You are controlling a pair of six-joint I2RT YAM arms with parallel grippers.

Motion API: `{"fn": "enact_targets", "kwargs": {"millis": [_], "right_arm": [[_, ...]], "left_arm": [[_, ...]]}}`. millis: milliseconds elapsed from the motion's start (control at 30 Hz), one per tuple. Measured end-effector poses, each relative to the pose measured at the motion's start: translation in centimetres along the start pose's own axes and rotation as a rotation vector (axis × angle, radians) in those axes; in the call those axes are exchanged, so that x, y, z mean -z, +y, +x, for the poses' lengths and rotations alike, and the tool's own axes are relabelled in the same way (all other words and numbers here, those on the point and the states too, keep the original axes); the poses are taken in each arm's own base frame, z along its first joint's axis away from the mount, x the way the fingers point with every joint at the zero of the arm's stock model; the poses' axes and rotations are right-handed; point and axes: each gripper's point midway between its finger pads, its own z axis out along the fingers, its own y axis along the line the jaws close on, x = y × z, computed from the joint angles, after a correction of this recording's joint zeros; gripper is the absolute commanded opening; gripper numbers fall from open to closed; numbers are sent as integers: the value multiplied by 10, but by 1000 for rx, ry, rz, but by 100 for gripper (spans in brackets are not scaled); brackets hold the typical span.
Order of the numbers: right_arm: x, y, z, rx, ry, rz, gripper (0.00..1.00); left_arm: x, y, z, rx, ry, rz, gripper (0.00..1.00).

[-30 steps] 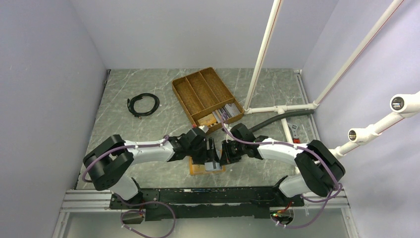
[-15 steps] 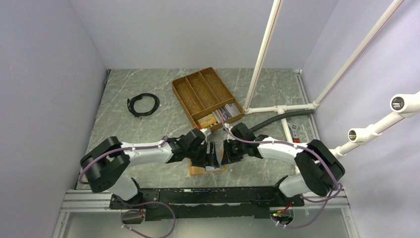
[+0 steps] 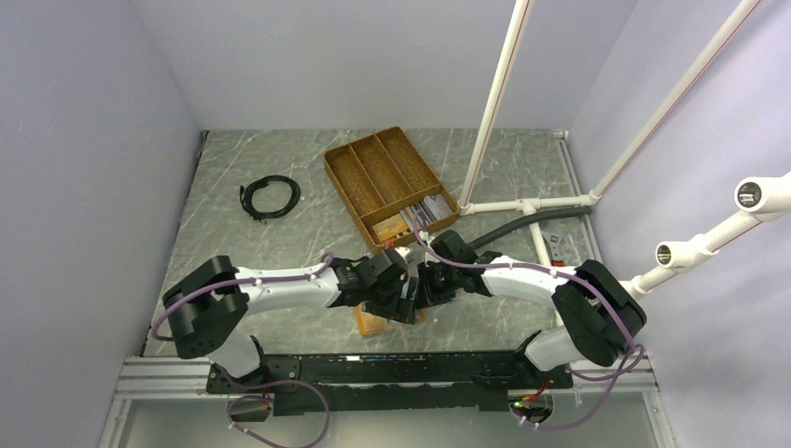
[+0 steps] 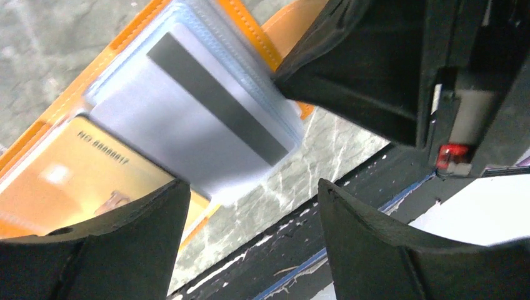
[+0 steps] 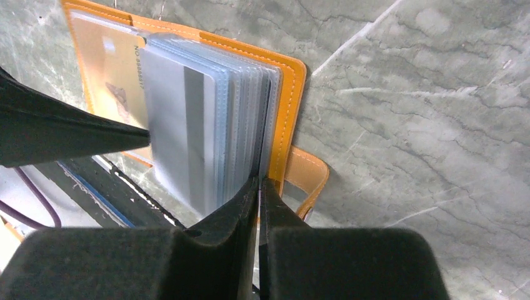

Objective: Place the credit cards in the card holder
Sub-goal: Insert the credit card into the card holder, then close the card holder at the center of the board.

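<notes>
The card holder lies open on the table at the near edge, between the two arms. In the wrist views its orange leather border frames a stack of clear sleeves.

The right end effector is clenched on the near edge of those sleeves, its fingers pressed together with only a thin layer between them. It comes in from the right.

The left end effector is released, its fingers spread wide and touching nothing that can be seen.

A silver card with a dark stripe lies on top of the sleeves, its near end sticking out past the leather over the table, between the left fingers. Whether its far end sits inside a sleeve cannot be told.

An orange card with raised numbers lies flat in the left half of the holder, partly under the silver one.

More cards stand in the near compartment of the brown tray, further back. A coiled black cable lies far left of the tray.
</notes>
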Motion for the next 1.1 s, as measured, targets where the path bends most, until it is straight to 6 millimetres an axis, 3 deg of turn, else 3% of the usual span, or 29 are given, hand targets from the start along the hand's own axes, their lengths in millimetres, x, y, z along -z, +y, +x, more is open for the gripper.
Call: {"fn": "enact_targets", "kwargs": {"millis": [167,300,433,633,833,900,1000,1100], "right_arm": [[0,0,0,3,1,1,8],[0,0,0,3,2,-1,8],[0,1,0,2,4,-3,8],[0,0,0,1,6,0,9],[3,-1,0,6,6,9,27],[9,-1,1,12,6,20,36],[19,3,-3,20,-18,17,49],[33,5,-13,24,-61,17,57]], "left_arm": [[11,8,-7,33,-34,11,81],[7,11,-15,51,-42,9,80],[-3,5,-22,35,-22,-5,80],[8,-7,-26,19,-48,27,84],[40,-6,-23,59,-73,33,87],[57,0,-19,89,-89,18,97],[84,21,-7,154,-116,-4,99],[97,56,-1,286,-157,-23,100]]}}
